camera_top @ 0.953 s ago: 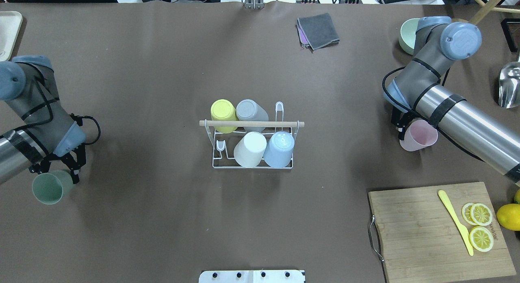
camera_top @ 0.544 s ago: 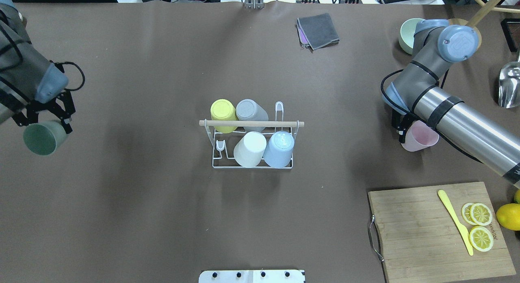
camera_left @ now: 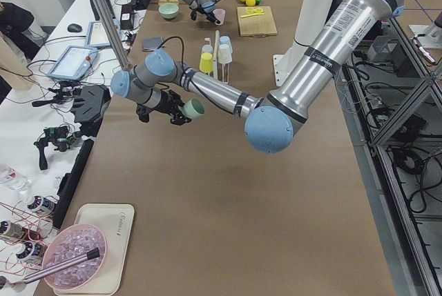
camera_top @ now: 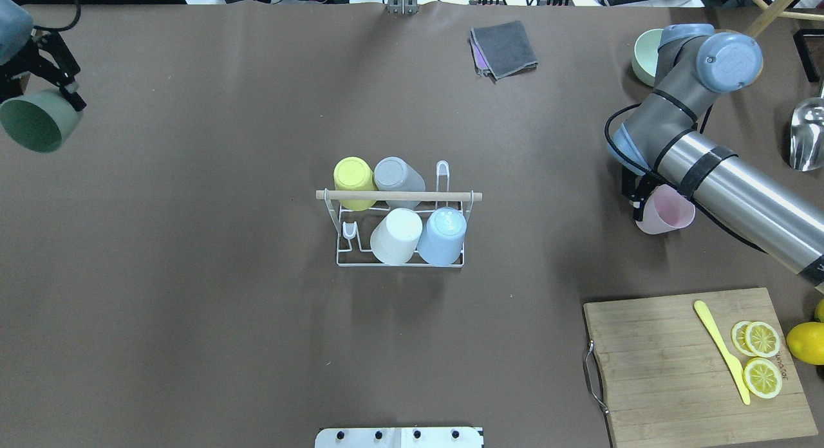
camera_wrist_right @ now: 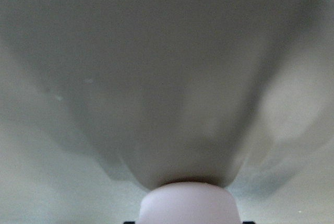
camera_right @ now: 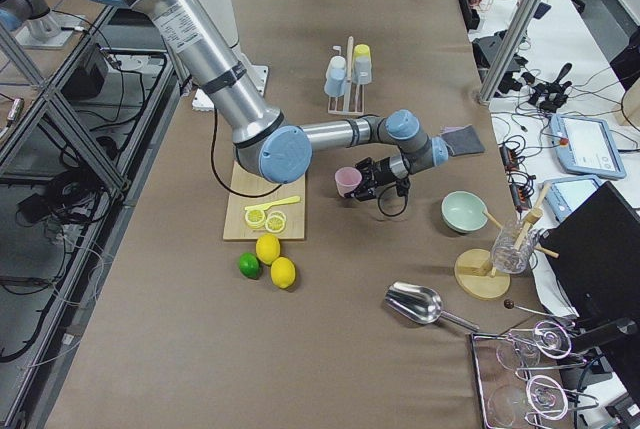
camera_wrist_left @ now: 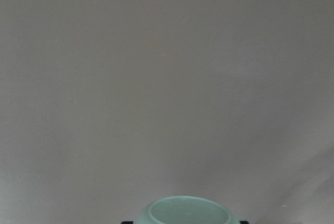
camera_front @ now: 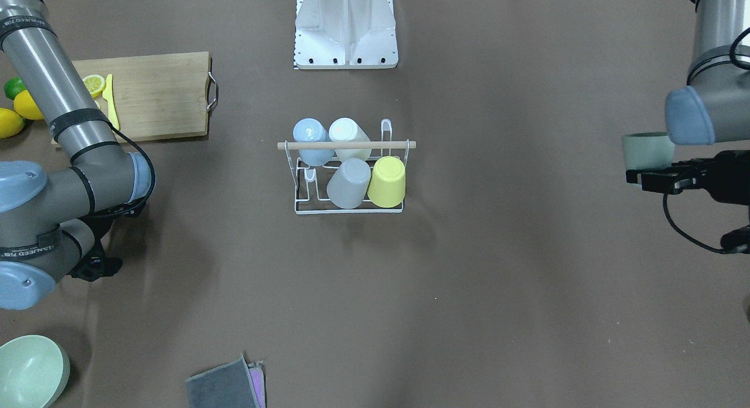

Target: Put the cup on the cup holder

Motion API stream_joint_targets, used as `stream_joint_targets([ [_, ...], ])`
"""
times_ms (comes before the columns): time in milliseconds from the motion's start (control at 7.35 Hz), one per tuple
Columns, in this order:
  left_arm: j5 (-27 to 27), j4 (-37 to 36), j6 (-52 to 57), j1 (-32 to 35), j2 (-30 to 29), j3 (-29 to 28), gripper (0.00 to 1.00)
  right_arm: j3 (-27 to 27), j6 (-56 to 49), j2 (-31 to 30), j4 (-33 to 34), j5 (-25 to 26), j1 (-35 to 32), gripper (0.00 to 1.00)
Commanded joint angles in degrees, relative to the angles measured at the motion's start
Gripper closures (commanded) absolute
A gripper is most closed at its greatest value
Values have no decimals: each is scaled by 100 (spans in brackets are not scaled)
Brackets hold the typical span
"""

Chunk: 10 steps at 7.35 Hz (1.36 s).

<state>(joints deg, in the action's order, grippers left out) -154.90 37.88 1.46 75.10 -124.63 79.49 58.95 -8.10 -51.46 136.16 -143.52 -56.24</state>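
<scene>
Brown-covered table [camera_top: 225,306] with a wooden cutting board [camera_top: 656,364] at the robot's near right. At centre stands the white wire cup holder [camera_top: 399,196] with a wooden top rod, carrying 4 upturned plastic cups: yellow [camera_top: 353,177], grey [camera_top: 394,176], white [camera_top: 396,235], blue [camera_top: 444,234], with 2 prongs bare. The left gripper [camera_top: 42,100] is clamped on a sage-green plastic cup [camera_top: 29,123], held above the table's far-left corner well apart from the holder; the right gripper [camera_top: 644,206] grips a pale pink plastic cup [camera_top: 666,217] to the holder's right, also well apart.
</scene>
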Motion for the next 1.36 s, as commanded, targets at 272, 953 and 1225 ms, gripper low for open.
stream_joint_targets([
  [272,4,4969,-3774,321,9,31,100,642,-673,145,402,-9,-754,66],
  [953,2631,10293,-7209,-351,630,1871,100,1224,-3083,92,192,-2412,-1187,66],
  [1225,4933,11901,-7204,-1607,1194,2586,100,1251,-3707,66,-227,-3397,-1100,67],
])
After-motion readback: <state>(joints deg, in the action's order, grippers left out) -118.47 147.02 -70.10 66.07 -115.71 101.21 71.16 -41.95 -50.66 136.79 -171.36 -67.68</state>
